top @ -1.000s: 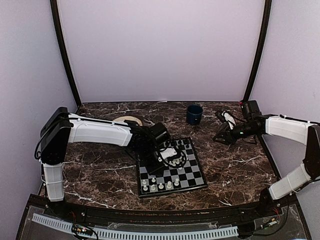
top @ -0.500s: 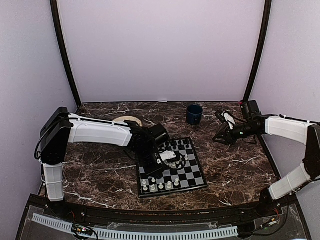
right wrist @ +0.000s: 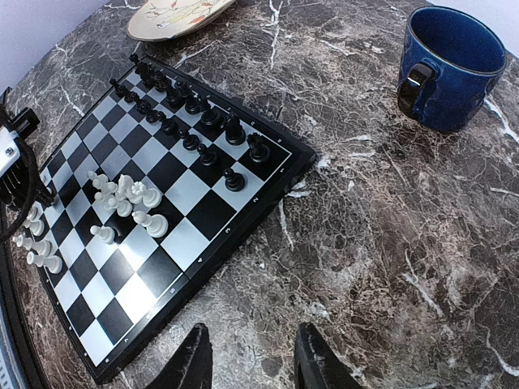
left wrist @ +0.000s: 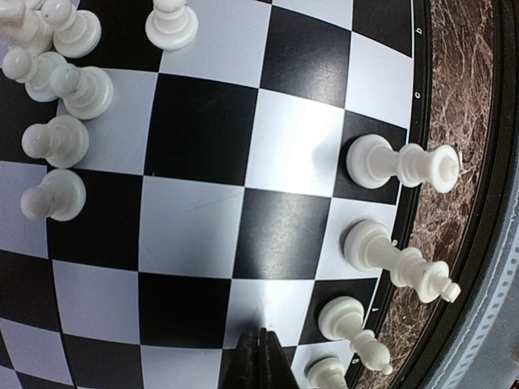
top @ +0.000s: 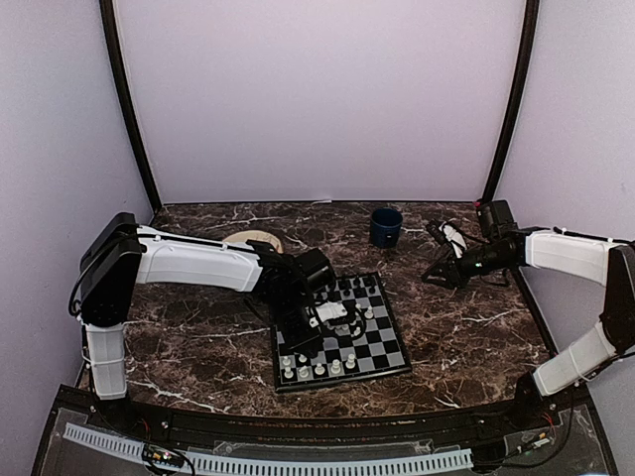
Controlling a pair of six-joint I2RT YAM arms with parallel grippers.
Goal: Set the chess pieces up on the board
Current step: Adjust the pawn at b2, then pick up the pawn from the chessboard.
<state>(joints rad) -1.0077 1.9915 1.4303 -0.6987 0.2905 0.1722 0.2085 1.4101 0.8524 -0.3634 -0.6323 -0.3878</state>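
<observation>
Marble table: board mid-table, nearer front edge. White chess pieces bunched mid-board, rest along its edges. L gripper pinched together, empty, over board. R gripper fingers apart, empty, near table's right edge.

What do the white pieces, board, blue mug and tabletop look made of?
White pieces: glossy cream, smooth moulded shapes, probably plastic. Board: smooth printed checks with a glare patch, likely plastic or laminate. Mug: shiny dark-blue glaze, probably ceramic. Tabletop: brown with white veins, marble or a marble-look surface.
</observation>
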